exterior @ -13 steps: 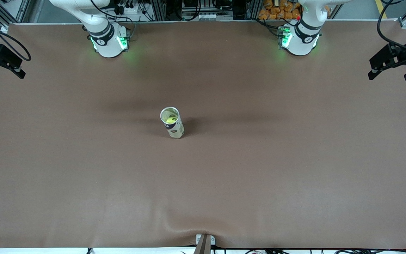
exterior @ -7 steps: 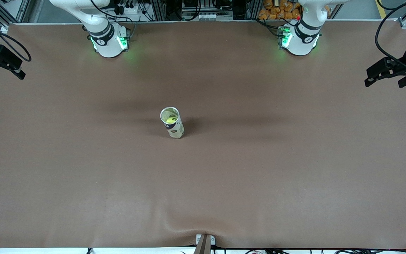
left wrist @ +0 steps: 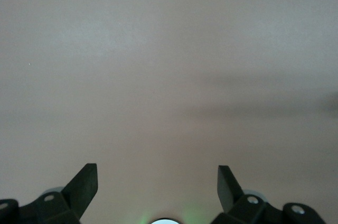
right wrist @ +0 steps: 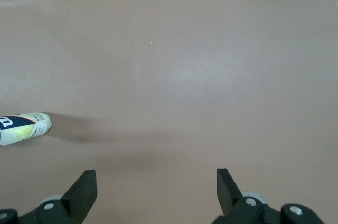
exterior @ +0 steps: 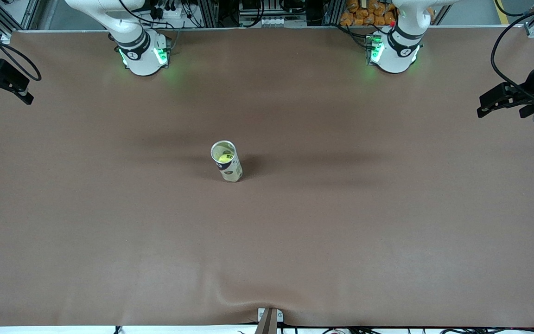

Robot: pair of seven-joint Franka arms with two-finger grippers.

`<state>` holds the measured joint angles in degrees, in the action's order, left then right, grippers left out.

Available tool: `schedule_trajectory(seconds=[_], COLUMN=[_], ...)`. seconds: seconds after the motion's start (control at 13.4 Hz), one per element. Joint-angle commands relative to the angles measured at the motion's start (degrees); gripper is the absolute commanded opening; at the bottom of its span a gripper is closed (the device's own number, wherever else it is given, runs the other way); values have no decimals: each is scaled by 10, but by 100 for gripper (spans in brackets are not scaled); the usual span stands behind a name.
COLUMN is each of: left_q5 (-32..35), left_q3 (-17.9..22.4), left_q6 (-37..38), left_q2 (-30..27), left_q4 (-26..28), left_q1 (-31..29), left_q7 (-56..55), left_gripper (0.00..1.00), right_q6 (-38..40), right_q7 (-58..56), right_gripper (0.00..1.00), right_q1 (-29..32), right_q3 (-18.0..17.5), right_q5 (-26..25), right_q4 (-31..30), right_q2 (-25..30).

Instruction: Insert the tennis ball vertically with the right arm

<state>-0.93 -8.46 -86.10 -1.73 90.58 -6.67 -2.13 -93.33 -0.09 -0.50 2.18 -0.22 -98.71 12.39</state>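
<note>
Tennis ball (exterior: 222,158), yellow-green and fuzzy, lies inside the upright clear plastic tube with a dark label band (exterior: 226,161), near the middle of the brown table (exterior: 341,232). Neither gripper holds anything. The right gripper (exterior: 5,90) has its jaws spread apart over the table edge at the right arm's end; the left gripper (exterior: 503,104) hangs over the left arm's end, jaws likewise apart.

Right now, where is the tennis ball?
The tennis ball sits inside the upright can in the middle of the table, a little toward the right arm's end. Neither arm is near it.
</note>
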Motion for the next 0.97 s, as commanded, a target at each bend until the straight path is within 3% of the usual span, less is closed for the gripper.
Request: schedule_trajectory(seconds=[0.0,0.3,0.9], left_q5=[15,15,15], left_q3=[-10,-27,-26], left_q6=[-11,-53,-36], left_q2=[-21,-55,-49], left_q4=[20,76,51], left_q1=[-5,-9,-10], left_q7=[-20,-25,-13], left_gripper=[100,100,100], right_q6=[-5,-5,-5], right_q7=[-5,-5,-5], right_gripper=[100,100,100], right_q1=[8,8,8], right_q3=[-5,-5,-6], right_q5=[-9,-9,-9], right_q4=[-15,-15,-16], right_q2=[16,16,16])
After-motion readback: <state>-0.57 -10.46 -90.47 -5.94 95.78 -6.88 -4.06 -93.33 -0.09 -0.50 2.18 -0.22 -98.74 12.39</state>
